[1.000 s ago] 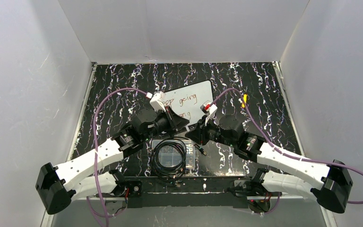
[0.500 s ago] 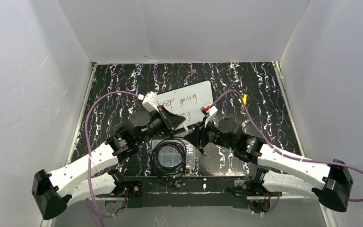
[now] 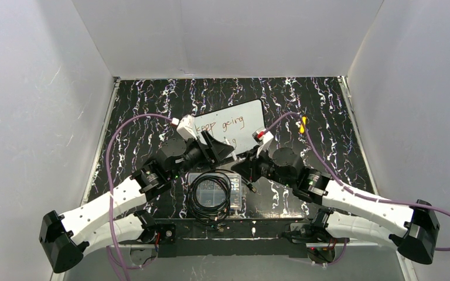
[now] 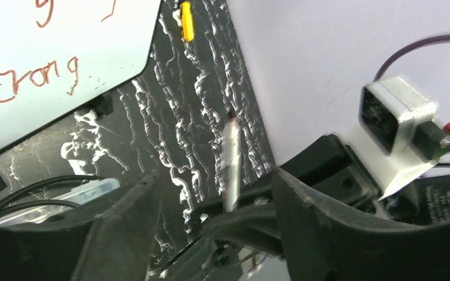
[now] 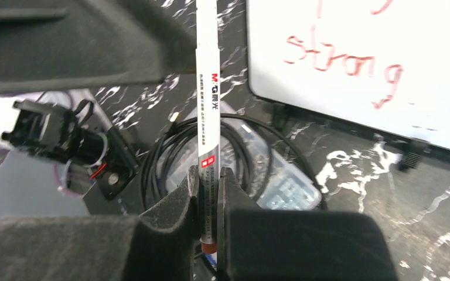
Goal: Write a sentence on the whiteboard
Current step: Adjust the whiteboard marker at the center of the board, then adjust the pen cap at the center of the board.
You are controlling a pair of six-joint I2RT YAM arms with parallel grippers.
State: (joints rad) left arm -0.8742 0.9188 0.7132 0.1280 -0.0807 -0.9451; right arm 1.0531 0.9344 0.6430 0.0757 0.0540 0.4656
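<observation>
Writing looks done: the sentence [image 5: 340,64], "keep going strong", fills two lines on the whiteboard [image 3: 249,137], just ahead of both claws. The right claw [image 5: 210,193] pinches the marker [image 5: 208,117]. The left claw [image 4: 217,178] is spread around the marker's far end. Only capping and stowing the marker seem left.

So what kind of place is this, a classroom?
Probably a robot lab test booth, not a classroom: plain white walls box in a small black marbled table, and a left arm and right arm are bolted at its near edge.
</observation>
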